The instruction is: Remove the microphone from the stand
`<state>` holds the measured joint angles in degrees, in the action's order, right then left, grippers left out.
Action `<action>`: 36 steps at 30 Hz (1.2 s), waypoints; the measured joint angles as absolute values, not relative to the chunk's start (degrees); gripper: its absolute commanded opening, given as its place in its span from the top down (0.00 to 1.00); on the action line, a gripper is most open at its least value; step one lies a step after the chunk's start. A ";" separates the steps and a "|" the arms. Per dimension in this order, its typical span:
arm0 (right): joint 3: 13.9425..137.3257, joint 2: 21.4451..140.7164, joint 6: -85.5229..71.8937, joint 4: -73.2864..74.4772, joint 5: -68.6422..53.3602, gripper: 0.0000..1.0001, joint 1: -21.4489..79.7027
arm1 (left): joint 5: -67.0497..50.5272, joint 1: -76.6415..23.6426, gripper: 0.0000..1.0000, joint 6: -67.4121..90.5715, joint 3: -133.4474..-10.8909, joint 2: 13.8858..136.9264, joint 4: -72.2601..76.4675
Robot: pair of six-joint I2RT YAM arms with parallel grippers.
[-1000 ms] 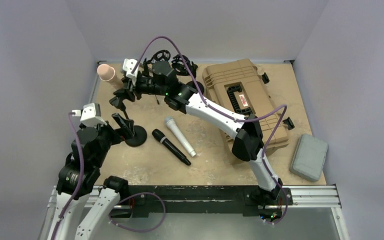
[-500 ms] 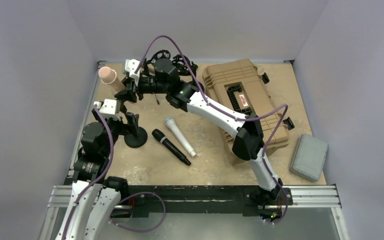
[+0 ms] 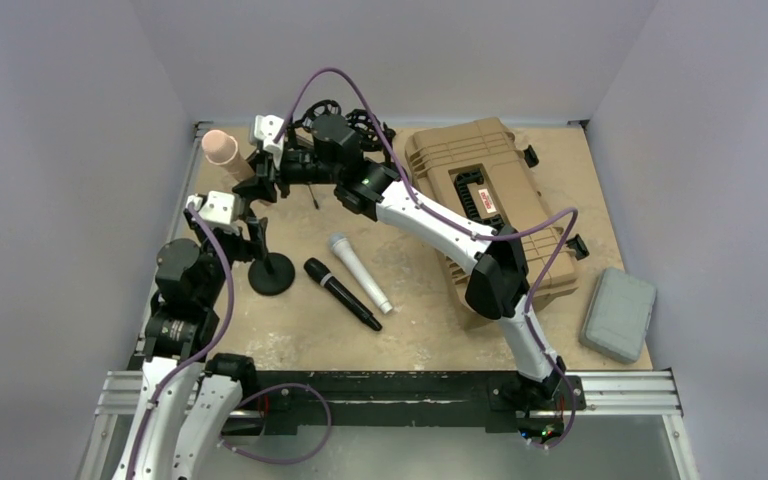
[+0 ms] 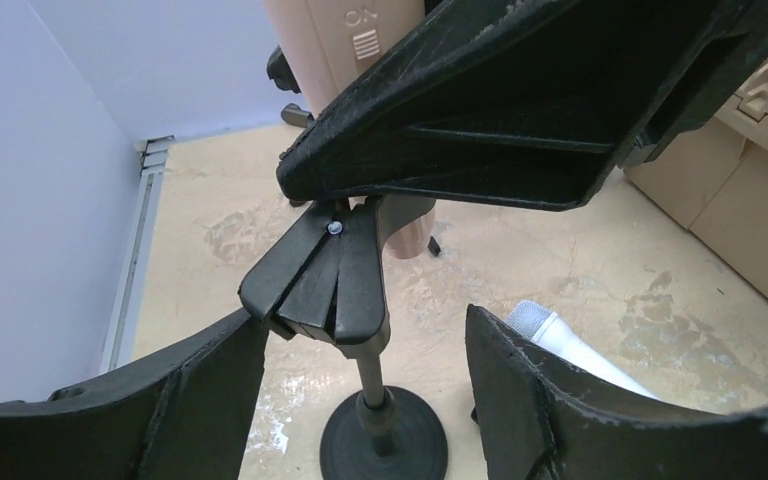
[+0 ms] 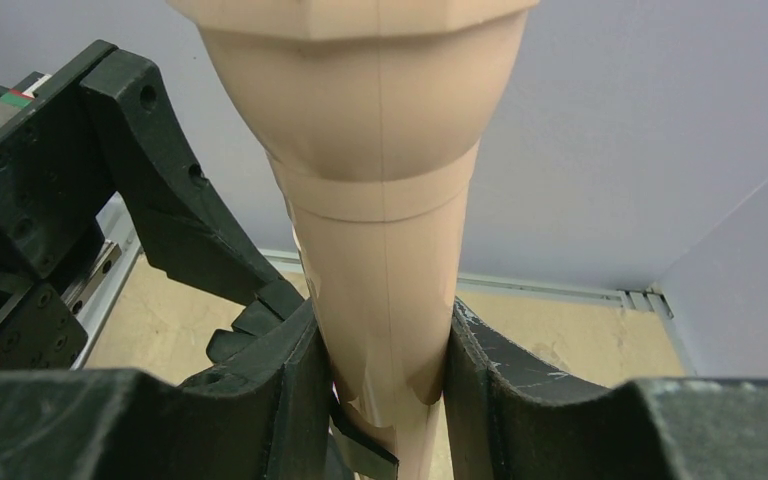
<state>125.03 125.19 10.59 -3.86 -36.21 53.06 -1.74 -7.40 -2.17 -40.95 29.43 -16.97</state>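
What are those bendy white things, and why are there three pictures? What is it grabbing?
They are two robot arms, the left arm and the right arm, bolted to a table. One picture looks down from above; the other two come from a small camera on each wrist. The right claw pinches a peach-coloured microphone held up by a black stand. The left claw is open around the stand's pole. A silver microphone, a black microphone, a tan case and a small grey case lie on the table.
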 measured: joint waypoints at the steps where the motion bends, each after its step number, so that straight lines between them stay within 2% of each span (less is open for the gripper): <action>1: 125.03 125.19 10.52 -3.88 -36.23 1.00 53.01 | -1.76 -7.40 0.31 -2.31 -41.10 29.80 -16.73; 7: 125.03 125.19 10.28 -3.88 -36.86 1.00 52.93 | -1.26 -7.38 0.39 -3.14 -41.85 31.29 -16.34; 14: 125.03 125.19 10.15 -3.88 -36.99 1.00 52.90 | -0.03 -7.38 0.35 -4.03 -43.83 32.47 -16.23; 18: 125.03 125.19 10.11 -3.88 -36.97 1.00 52.90 | 0.93 -7.38 0.39 -4.16 -44.42 32.38 -16.14; 20: 125.03 125.19 10.09 -3.88 -36.99 1.00 52.90 | 1.04 -7.35 0.47 -4.16 -44.42 32.42 -16.14; 22: 125.03 125.19 10.07 -3.88 -36.99 1.00 52.90 | 0.91 -7.35 0.71 -4.19 -44.42 32.49 -16.05; 23: 125.05 125.19 10.04 -3.88 -36.97 1.00 52.90 | 0.73 -7.35 0.90 -4.27 -44.42 32.58 -15.97; 24: 125.05 125.19 10.00 -3.86 -36.91 1.00 52.88 | 0.86 -7.22 1.00 -4.47 -44.42 32.67 -15.90; 36: 123.22 124.36 4.75 -8.34 -31.92 1.00 52.86 | 0.84 -7.14 1.00 -3.11 -44.77 29.32 -20.05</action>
<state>123.22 124.36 4.75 -8.34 -31.92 52.86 0.84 -7.14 -3.11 -44.77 29.32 -20.05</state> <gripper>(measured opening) 0.358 0.315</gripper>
